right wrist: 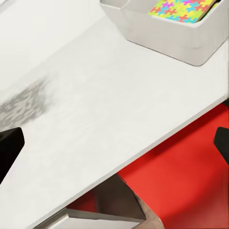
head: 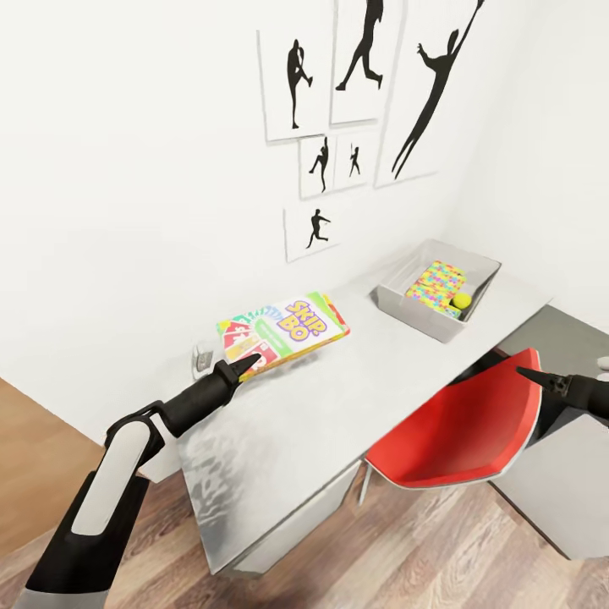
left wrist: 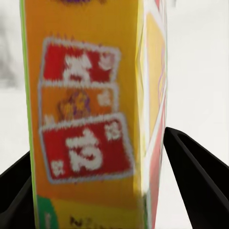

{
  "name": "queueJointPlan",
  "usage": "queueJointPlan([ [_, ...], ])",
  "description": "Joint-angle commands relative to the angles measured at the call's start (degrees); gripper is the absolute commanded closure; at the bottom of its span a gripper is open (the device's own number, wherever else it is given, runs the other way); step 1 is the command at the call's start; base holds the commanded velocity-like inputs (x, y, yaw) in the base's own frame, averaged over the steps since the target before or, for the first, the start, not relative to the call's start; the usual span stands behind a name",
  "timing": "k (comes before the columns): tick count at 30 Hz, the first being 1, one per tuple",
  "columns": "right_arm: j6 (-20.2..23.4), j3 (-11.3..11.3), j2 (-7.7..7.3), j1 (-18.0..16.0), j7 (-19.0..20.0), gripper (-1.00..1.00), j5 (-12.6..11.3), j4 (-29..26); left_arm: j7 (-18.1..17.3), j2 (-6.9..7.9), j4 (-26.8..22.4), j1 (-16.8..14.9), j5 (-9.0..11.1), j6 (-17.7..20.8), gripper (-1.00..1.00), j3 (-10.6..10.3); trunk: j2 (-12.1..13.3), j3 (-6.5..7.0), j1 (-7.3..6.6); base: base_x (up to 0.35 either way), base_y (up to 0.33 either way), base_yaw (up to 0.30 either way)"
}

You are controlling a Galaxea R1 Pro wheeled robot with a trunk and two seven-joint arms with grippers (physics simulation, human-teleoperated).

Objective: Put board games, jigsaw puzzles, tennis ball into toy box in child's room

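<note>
Left pincer (head: 246,365) pinching Skip-Bo board game (head: 286,335) by its near edge, fingers either side of box per left wrist view (left wrist: 86,119); box slightly raised over surface (head: 338,406), well short of toy box (head: 437,290). Small pale item beside game, next to wall, too blurred to ID. Toy box at far end of surface, already holding colourful jigsaw puzzle (head: 436,286) & tennis ball (head: 461,300); other contents hard to tell. Red chair (head: 461,431) tucked under surface below toy box. Right pincer (head: 533,375) idle over chair, spread, nothing held. Progress est.: partly done; this game yet to go in, 2 bed games unaccounted for.
</note>
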Motion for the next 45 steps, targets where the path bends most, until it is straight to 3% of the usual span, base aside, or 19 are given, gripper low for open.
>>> queueJointPlan([
  [1, 0.4, 0.0, 0.0, -0.1, 0.4, -1.0, 0.3, 0.0, 1.0, -0.01, -0.1, 0.0, 0.6, -0.6, 1.0, -0.2, -0.1, -0.01, 0.03, 0.0, 0.0, -0.104],
  [7, 0.4, 0.0, 0.03, -0.1, 0.4, -1.0, 0.4, 0.0, 3.6, -1.35, -0.1, -0.1, 0.5, -5.3, 1.0, -0.6, -0.1, 0.51, 0.03, 0.0, 0.0, -0.104],
  [16, 0.4, 0.1, 0.32, -0.1, 0.4, -1.0, 0.4, 0.0, 3.3, -3.09, -0.1, 0.0, 1.2, -6.7, 1.0, -0.7, -0.1, 1.29, 0.03, 0.0, 0.0, -0.104],
  [32, 0.4, 0.2, 0.45, -0.1, 0.4, -1.0, 0.3, 0.0, 2.2, -3.38, -0.1, 0.1, 1.4, -6.6, 1.0, -0.7, -0.1, 2.67, 0.03, 0.0, 0.0, -0.104],
  [36, 0.4, 0.3, 0.37, -0.1, 0.4, -1.0, 0.4, 0.0, -2.2, -3.27, -0.1, 0.3, 1.3, -6.5, 1.0, -0.5, -0.1, 3.02, 0.03, 0.0, 0.0, -0.104],
  [45, 0.4, 0.3, 0.45, -0.1, 0.4, -1.0, 0.4, 0.0, -3.8, -2.83, -0.1, 0.5, 1.3, -6.4, 1.0, -0.3, -0.1, 3.79, 0.03, 0.0, 0.0, -0.104],
])
